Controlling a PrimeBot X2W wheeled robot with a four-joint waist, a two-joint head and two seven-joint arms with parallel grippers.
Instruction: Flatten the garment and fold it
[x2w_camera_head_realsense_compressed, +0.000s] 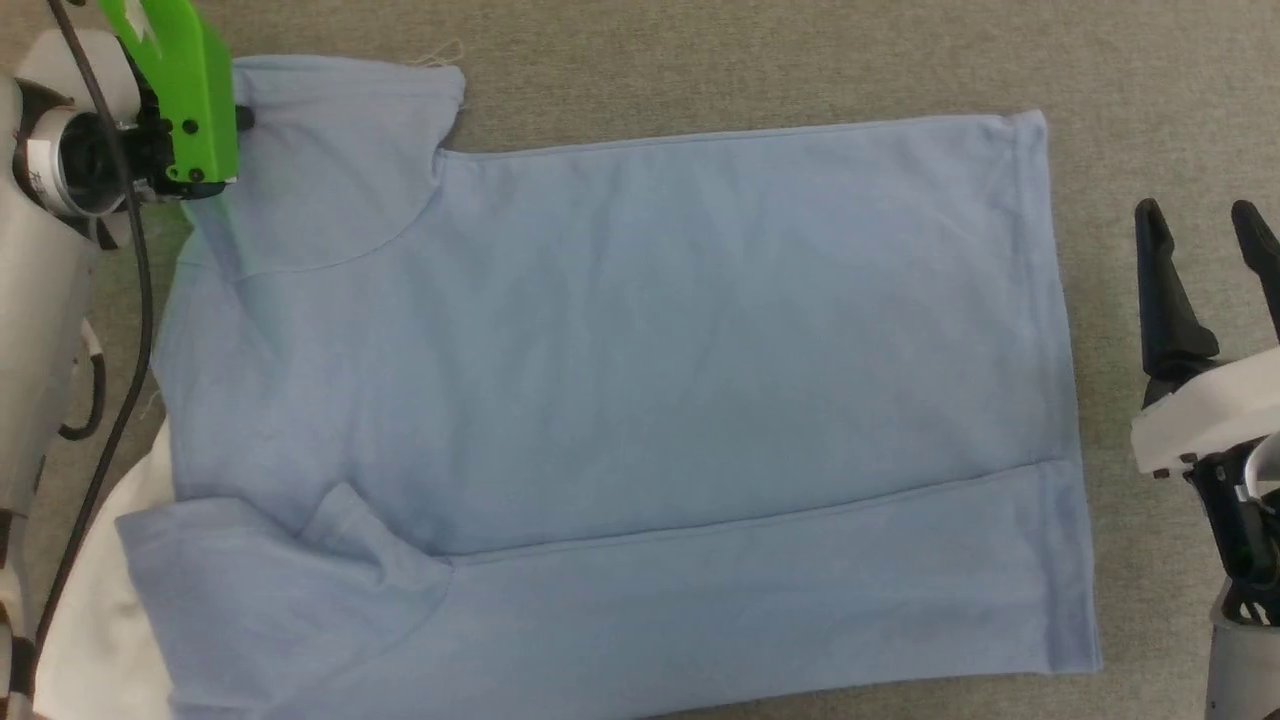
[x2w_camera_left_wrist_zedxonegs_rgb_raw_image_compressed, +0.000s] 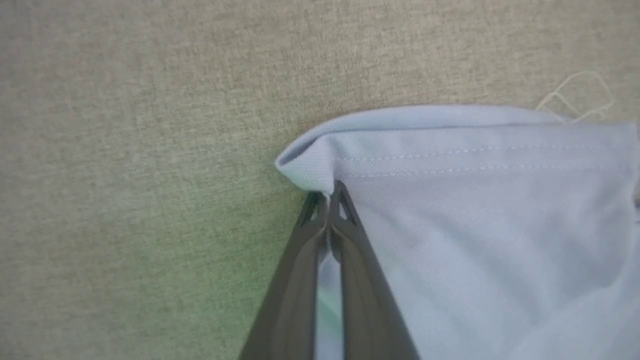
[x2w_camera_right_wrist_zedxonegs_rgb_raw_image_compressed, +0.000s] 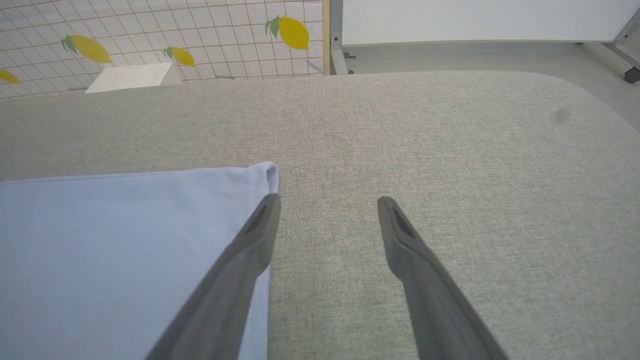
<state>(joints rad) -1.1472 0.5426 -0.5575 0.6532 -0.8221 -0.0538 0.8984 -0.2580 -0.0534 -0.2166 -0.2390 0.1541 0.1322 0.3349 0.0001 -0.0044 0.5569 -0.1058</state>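
**Garment (x2w_camera_head_realsense_compressed: 620, 350) spread out, one sleeve corner pinched**

It lies across the grey counter (x2w_camera_head_realsense_compressed: 760, 60). The left gripper (x2w_camera_left_wrist_zedxonegs_rgb_raw_image_compressed: 330, 199) has its fingers closed on the far sleeve's hem corner. The right gripper (x2w_camera_head_realsense_compressed: 1198, 215) hangs beside the bottom hem, fingers wide, holding nothing.

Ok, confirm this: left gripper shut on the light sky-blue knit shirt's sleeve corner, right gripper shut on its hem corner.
Not quite. The right gripper is open, gripping nothing, beside the hem corner of the light sky-blue knit shirt; the right wrist view shows it. The left gripper is shut on the sleeve corner.
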